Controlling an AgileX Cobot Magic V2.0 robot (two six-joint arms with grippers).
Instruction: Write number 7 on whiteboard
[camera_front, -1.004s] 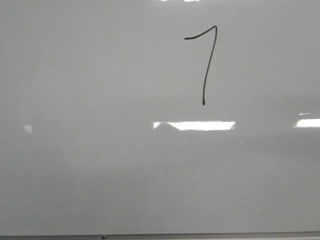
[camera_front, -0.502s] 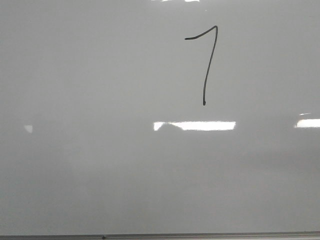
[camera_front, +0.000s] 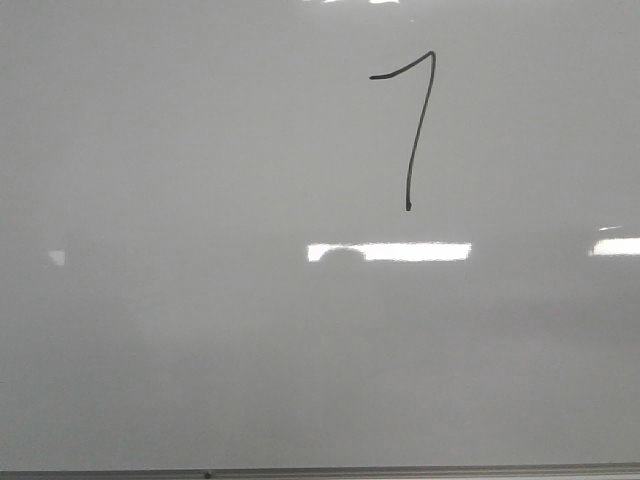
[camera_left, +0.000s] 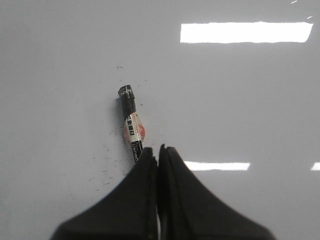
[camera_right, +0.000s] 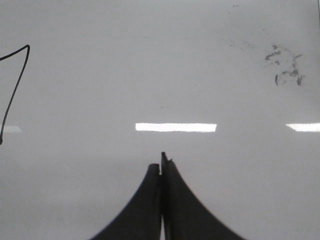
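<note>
A thin black marker-drawn number 7 (camera_front: 412, 130) sits near the far edge of the glossy grey-white whiteboard (camera_front: 200, 350). The left gripper (camera_left: 156, 152), jaws closed beside a black labelled marker (camera_left: 131, 127), points away. The right gripper (camera_right: 161, 165) is closed, empty.

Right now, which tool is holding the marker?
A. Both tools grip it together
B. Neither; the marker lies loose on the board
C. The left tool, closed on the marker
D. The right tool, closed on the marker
B. In the left wrist view the left tool is closed on nothing, and the marker lies on the board past the fingertips, while the right tool is shut with nothing in it.
</note>
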